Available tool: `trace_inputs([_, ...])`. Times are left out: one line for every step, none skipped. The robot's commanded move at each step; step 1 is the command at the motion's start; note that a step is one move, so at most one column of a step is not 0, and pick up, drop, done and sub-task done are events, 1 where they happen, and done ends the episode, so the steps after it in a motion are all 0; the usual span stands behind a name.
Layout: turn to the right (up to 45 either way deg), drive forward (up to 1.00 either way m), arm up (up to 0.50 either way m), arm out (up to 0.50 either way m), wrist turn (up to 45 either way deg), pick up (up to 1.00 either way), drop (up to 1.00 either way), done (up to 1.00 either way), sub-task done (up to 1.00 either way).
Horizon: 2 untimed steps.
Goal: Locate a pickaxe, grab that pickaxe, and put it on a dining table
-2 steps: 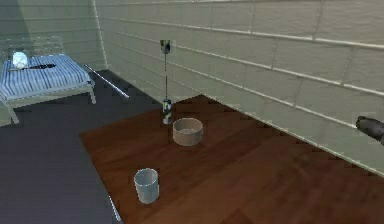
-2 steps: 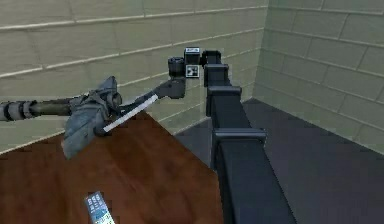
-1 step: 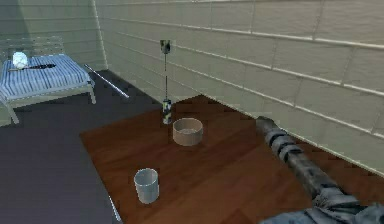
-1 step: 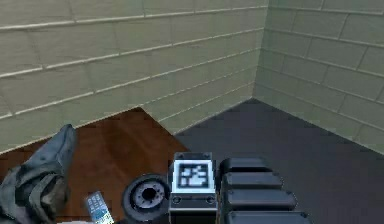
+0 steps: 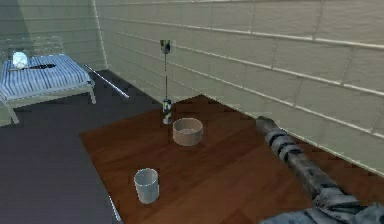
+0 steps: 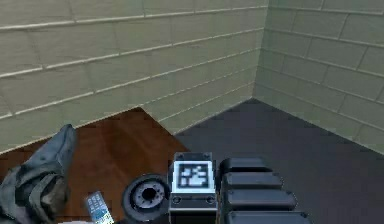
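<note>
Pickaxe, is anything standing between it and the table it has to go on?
Nothing visible does. The pickaxe is over the table at the forward view's right; resting or held, I cannot tell. The bowl, cup and thin stand sit left of it, apart.

Wooden table (image 5: 230,170): white cup (image 5: 146,184), tan bowl (image 5: 187,131), thin upright stand (image 5: 166,95), long dark object (image 5: 298,163)

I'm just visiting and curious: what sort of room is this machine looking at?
Probably a lived-in room of a house, part bedroom, part dining area: a white-framed bed with a blue striped mattress stands by pale brick walls, and a brown wooden table carries a small white cup.
</note>
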Motion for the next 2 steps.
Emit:
trace_inputs([0.0, 0.00, 0.00, 0.00, 0.0, 0.00, 1.00, 0.00, 0.00])
trace_inputs([0.0, 0.00, 0.00, 0.00, 0.0, 0.00, 0.00, 1.00, 0.00])
